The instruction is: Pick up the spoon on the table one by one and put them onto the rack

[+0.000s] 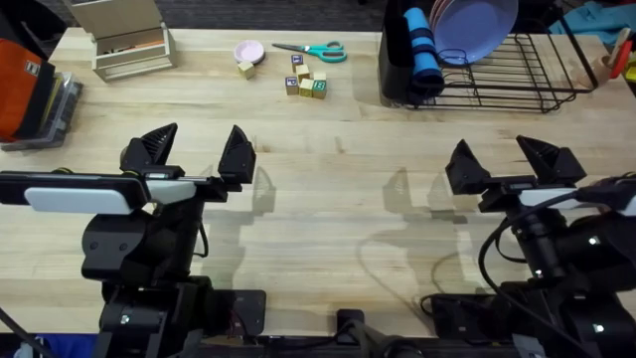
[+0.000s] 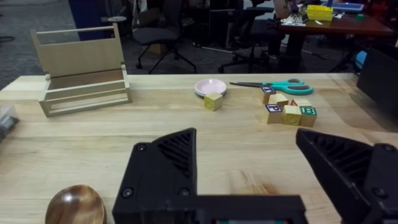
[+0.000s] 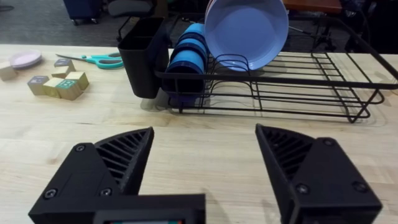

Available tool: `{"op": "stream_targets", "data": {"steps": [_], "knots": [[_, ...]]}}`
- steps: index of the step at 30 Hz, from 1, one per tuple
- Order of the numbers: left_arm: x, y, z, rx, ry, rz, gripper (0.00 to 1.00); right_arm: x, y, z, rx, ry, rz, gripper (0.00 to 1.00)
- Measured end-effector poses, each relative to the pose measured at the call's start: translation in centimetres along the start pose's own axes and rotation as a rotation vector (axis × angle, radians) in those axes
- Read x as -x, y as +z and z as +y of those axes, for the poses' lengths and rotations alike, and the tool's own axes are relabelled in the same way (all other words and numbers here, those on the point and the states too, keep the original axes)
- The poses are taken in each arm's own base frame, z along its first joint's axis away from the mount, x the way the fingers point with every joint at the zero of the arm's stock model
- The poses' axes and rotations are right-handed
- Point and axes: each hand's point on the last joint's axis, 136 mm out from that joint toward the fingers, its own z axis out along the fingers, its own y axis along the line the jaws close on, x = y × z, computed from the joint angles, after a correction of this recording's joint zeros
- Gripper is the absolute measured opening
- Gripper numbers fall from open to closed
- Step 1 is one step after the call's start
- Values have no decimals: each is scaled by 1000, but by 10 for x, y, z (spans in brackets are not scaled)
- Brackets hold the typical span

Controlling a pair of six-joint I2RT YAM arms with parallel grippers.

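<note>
From overhead, your left gripper point(image 1: 199, 149) hangs over the light wooden plank tabletop point(image 1: 338, 199) at the left, black jaws spread wide with nothing between them. Your right gripper point(image 1: 502, 159) hangs at the right, its jaws just as wide apart and empty. The black wire dish rack point(image 1: 507, 85) sits at the far right of the tabletop, its solid black box-shaped utensil holder point(image 1: 396, 65) at the end nearer the middle, a blue ribbed cup point(image 1: 425, 50) and a lavender plate point(image 1: 477, 25) resting in it. Teal-handled scissors point(image 1: 316, 50), a small pink dish point(image 1: 248, 51) and a cluster of lettered wooden blocks point(image 1: 306, 82) lie along the far middle; a beige box-shaped organiser point(image 1: 124, 40) stands far left.

In your left wrist view, the glossy round bowl of a brown wooden spoon point(image 2: 76, 205) lies on the tabletop just beside one of your spread fingers point(image 2: 165, 171); its handle is out of view. The organiser point(image 2: 81, 68), pink dish point(image 2: 210, 86), scissors point(image 2: 273, 85) and blocks point(image 2: 289, 111) lie farther off.

In your right wrist view, the rack point(image 3: 292, 81) stands ahead of your open fingers point(image 3: 314, 168), well apart from them, with the utensil holder point(image 3: 143, 56), blue cup point(image 3: 186, 59) and plate point(image 3: 245, 28) in place.
</note>
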Motion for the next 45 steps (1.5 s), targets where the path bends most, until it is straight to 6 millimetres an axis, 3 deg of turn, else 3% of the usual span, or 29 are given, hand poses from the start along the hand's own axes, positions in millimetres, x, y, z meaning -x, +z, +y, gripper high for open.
{"op": "stream_targets", "data": {"steps": [15, 21, 31, 38, 45], "knots": [[0, 0, 0, 0, 10, 1, 993, -3, -1, -3, -18, -60, 28, 996], [6, -9, 6, 35, 41, 94, 992, -12, -21, -9, -46, -76, 227, 996], [73, -18, 8, 50, 52, 252, 991, 60, -43, -11, -53, -82, 379, 996], [112, -3, 7, 47, 55, 382, 991, 101, -37, -12, -45, -80, 512, 996], [136, 17, 2, 20, 51, 545, 991, 142, -23, -12, -43, -78, 560, 996]]}}
